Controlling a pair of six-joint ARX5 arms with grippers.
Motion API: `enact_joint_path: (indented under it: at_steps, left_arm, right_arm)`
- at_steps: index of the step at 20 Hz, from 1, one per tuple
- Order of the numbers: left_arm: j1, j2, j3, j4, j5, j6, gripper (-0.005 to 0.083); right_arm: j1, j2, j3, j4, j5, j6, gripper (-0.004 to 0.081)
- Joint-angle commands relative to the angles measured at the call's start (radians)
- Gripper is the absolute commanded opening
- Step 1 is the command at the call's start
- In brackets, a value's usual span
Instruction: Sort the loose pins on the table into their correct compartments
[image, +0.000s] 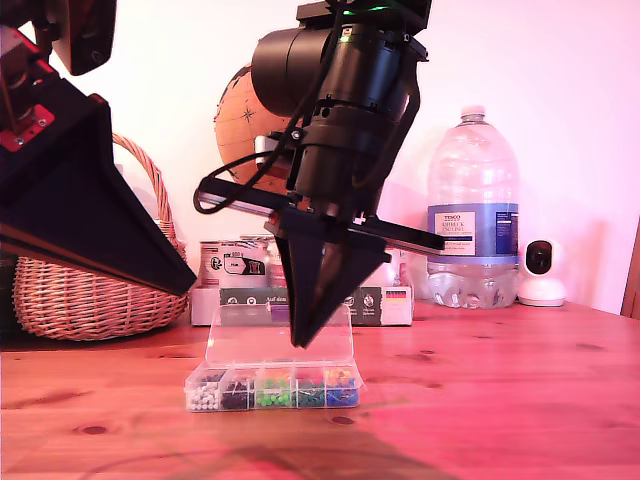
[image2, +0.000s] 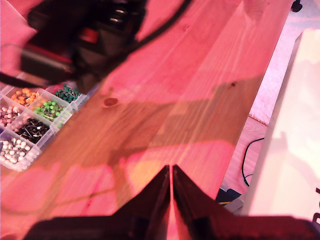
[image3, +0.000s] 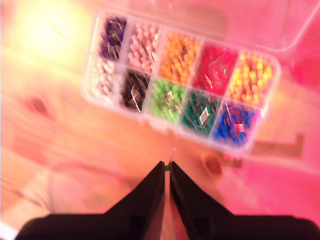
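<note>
The clear box (image: 272, 386) lies open on the pine table (image: 480, 400), its lid (image: 230, 340) standing up behind. Its several compartments (image3: 180, 82) hold pins grouped by colour. My second gripper (image3: 167, 167) hangs point-down just above the box (image3: 102, 82), on the near side of the light green section (image3: 167, 100). It is shut on a green-headed pin (image3: 165, 168), whose thin shaft pokes out past the tips. In the exterior view this gripper (image: 300, 340) is at the centre. My first gripper (image2: 171, 172) is shut with nothing in it, high at the exterior view's left (image: 190, 283). No other loose pins show.
A wicker basket (image: 90, 290) stands at the exterior view's back left. Tins and a flat carton (image: 385, 305) sit behind the box, with a water bottle (image: 472, 210) and a small white camera (image: 541, 272) at the back right. The first wrist view shows the table edge (image2: 250, 120).
</note>
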Motion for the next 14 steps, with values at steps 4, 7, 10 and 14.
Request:
enact_joint_path:
  at_steps: [4,7,10,14]
  left_arm:
    - [-0.003,0.009,-0.008,0.009,0.000,-0.001,-0.0019]
    - [-0.003,0.009,-0.008,0.014,0.000,-0.002,-0.0019]
    - [-0.003,0.009,-0.008,0.025,-0.074,-0.003,-0.0019]
    - [-0.003,0.009,-0.008,0.021,-0.225,-0.121,-0.0019]
  right_arm:
    - [-0.002,0.013,0.003,0.056,0.001,-0.011,-0.0012]
    - [-0.002,0.025,0.003,0.072,0.001,-0.011,-0.0012]
    - [-0.002,0.043,0.003,0.093,0.000,-0.011,-0.0012]
    - [-0.002,0.059,0.004,0.101,-0.002,-0.011,-0.0012]
